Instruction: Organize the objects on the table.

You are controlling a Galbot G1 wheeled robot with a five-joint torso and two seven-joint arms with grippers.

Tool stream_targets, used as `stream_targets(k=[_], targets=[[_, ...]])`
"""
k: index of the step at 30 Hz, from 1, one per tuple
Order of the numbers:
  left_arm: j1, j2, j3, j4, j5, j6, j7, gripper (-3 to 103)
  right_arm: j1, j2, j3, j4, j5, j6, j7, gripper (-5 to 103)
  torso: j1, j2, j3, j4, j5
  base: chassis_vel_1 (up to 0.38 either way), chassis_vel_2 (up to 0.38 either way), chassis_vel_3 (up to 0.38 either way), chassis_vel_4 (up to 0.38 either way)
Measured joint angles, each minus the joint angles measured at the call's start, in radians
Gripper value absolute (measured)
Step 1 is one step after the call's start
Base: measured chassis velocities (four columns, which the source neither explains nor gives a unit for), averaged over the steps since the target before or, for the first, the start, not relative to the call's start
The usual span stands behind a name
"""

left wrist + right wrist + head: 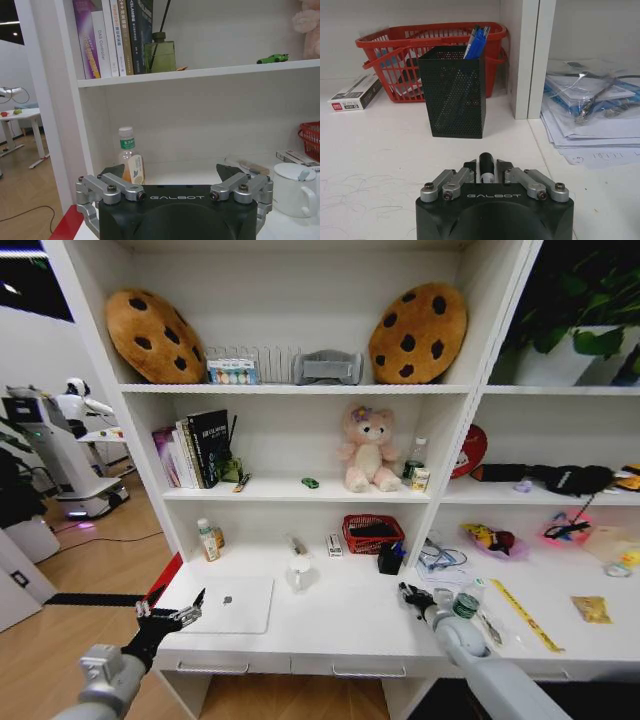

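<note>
Left end effector (pixel 172 617) spread wide, holding nothing, over tabletop (pixel 340 625) edge by one silver laptop (pixel 229 604). One white mug (pixel 299 572), one black mesh pen holder (pixel 453 91). Right end effector (pixel 486 169) clenched on one dark-capped pen (pixel 486 167), facing the holder.

From where I sit, the widest bare stretch of the table (pixel 350 625) runs down its middle, between the silver laptop (pixel 230 604) on the left and my right gripper (pixel 414 596), which is clamped on a dark pen (pixel 486 167). Straight beyond that gripper the path is open up to the black mesh pen cup (pixel 455 91), with the red basket (pixel 385 47) touching behind it and the shelving upright (pixel 526 55) just right of it. Right of the upright, stacked papers (pixel 590 125) crowd the surface. My left gripper (pixel 170 617), jaws apart, hangs at the near left edge; ahead of it stand a bottle (pixel 128 159) and a white mug (pixel 295 189) (the back wall is close behind).
</note>
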Motion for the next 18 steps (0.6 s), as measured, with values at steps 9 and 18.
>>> stream_targets(k=[9, 18], targets=[[0.000, 0.000, 0.000, 0.000, 0.000, 0.000, 0.000, 100, -0.025, -0.008, 0.041, 0.061, -0.064, 0.074, -0.034, 12, 0.000, 0.000, 0.000, 0.0000, 0.0002, 0.000, 0.000, 0.000, 0.000], [0.000, 0.000, 0.000, 0.000, 0.000, 0.000, 0.000, 100, 0.004, -0.027, 0.058, 0.139, -0.344, 0.432, -0.157, 12, 0.000, 0.000, 0.000, 0.0000, -0.0002, 0.000, 0.000, 0.000, 0.000]])
